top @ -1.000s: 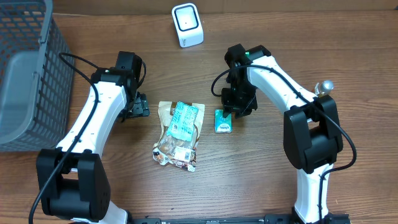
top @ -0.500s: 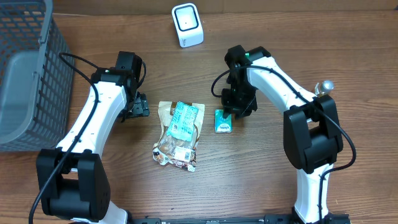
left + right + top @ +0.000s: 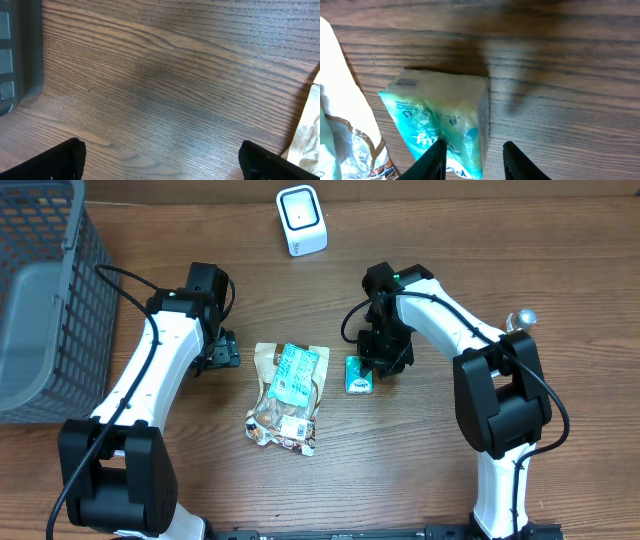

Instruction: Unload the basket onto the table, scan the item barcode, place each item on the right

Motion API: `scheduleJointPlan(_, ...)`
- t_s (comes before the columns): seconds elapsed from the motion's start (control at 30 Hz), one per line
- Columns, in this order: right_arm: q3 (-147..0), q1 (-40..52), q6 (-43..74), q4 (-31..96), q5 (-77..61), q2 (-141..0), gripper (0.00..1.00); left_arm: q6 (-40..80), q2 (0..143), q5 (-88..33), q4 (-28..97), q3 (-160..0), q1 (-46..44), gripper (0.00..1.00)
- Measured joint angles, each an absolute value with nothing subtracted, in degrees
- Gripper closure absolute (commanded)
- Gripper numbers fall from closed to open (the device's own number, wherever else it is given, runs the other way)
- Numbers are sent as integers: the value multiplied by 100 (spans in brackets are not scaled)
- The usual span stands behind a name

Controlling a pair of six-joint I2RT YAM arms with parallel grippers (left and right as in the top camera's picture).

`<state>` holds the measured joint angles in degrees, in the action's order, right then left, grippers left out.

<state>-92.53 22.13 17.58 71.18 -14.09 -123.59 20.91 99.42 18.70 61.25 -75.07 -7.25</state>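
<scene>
Straddling the tissue pack's (image 3: 440,110) edge, right fingers (image 3: 515,165) sit part-open, likely pre-grab; left fingers (image 3: 65,160) wide apart, idle.

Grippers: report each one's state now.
Left gripper: open, empty.
Right gripper: partly open above the teal packet, not gripping it.

We took the snack bag (image 3: 286,395) near the middle of the table (image 3: 420,480) as our mark. The small packet (image 3: 359,375) lay just right of it, the scanner (image 3: 301,220) well behind it, and the basket (image 3: 40,300) far to its left. The left gripper (image 3: 160,162) hung just left of the bag, and the right gripper (image 3: 471,162) over the packet's far edge.
</scene>
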Motion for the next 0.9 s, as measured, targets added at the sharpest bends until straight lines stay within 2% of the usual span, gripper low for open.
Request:
scheduleJointPlan(0.47,-8753,2211,1778,6294,-1496,-12202,71,2091,9942,1870,6125,-7507,-725,0)
scheduleJointPlan(0.63,-8733,2211,1778,6274,-1505,-12189,72,2091,9942,1870,6125,-7507,-725,0)
scheduleJointPlan(0.73,-8731,2211,1780,6259,-1522,-12189,76,2091,9942,1870,6125,-7507,-725,0)
scheduleJointPlan(0.9,-8731,2211,1780,6257,-1553,-12189,76,2091,9942,1870,6125,-7507,-725,0)
